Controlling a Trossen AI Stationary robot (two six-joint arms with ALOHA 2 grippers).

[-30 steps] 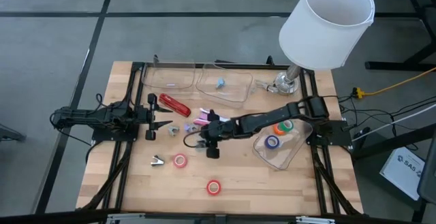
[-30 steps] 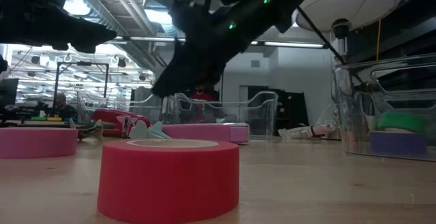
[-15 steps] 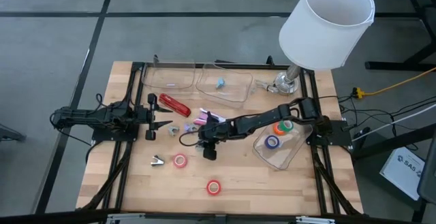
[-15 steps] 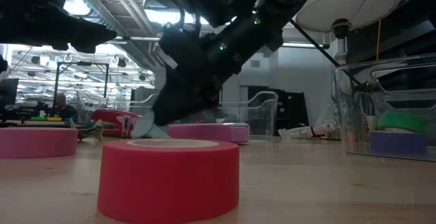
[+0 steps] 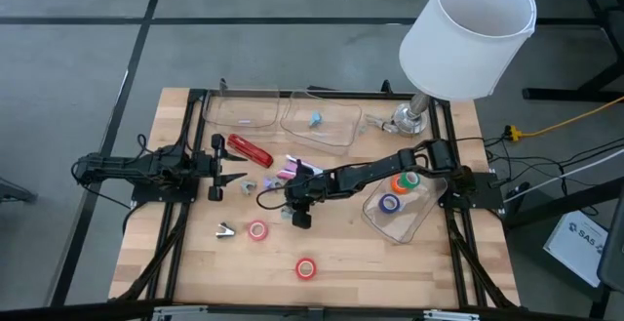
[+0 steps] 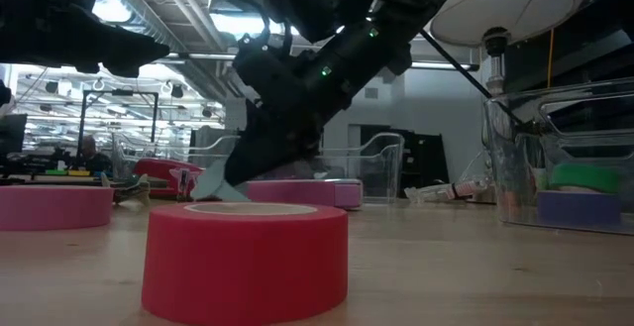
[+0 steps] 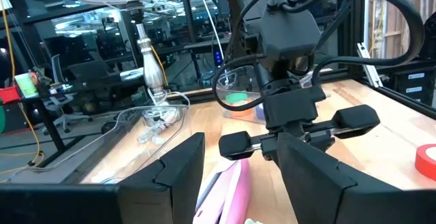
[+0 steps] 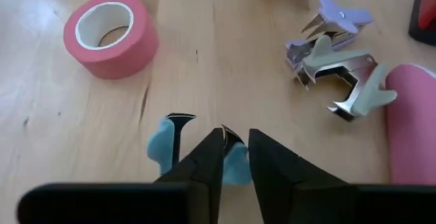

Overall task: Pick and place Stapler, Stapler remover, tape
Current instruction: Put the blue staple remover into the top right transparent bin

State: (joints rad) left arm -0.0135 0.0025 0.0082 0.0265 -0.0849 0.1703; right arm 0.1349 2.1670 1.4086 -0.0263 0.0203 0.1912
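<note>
At the bottom of the right wrist view, the right hand (image 8: 235, 157) is seen narrowed over a pale blue staple remover (image 8: 170, 146) lying on the wooden surface (image 8: 204, 60), one wing between the fingers (image 8: 204, 163), though whether it is yet gripped cannot be told. Farther up, a pink tape roll (image 8: 110, 35) lies upper left and two more staple removers (image 8: 334, 67) upper right; the left hand (image 5: 216, 175), held open, is parked at the high view's left. A catch on only one thin wing could let the remover twist or slip free when lifted.
</note>
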